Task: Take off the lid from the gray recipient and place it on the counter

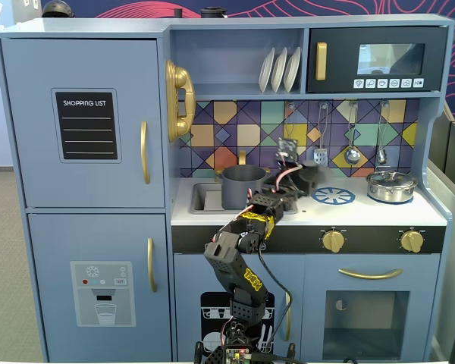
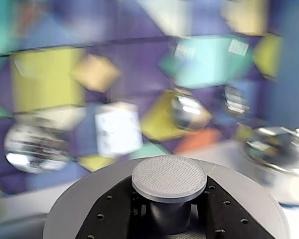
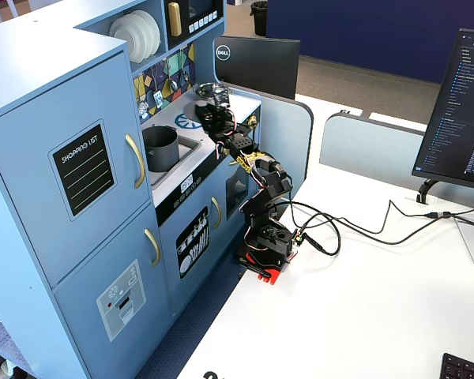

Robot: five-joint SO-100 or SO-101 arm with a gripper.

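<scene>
The gray recipient (image 1: 243, 186) stands open in the sink corner of the white counter (image 1: 364, 214); in a fixed view from the side it shows as a pot (image 3: 159, 148) with no cover. My gripper (image 1: 292, 182) is to its right, lifted above the counter, shut on the knob (image 2: 169, 178) of the lid (image 2: 84, 204). In the wrist view the black jaws close on the knob's stem from both sides, and the gray disc fills the bottom of the frame. The lid (image 1: 308, 177) hangs tilted, left of the blue burner ring (image 1: 334, 196).
A shiny silver pot (image 1: 391, 186) with its own lid sits at the counter's right end, also blurred in the wrist view (image 2: 284, 159). Utensils (image 1: 353, 155) hang on the tiled back wall. The sink (image 1: 203, 199) lies under the gray pot. Plates (image 1: 279, 70) stand on the shelf above.
</scene>
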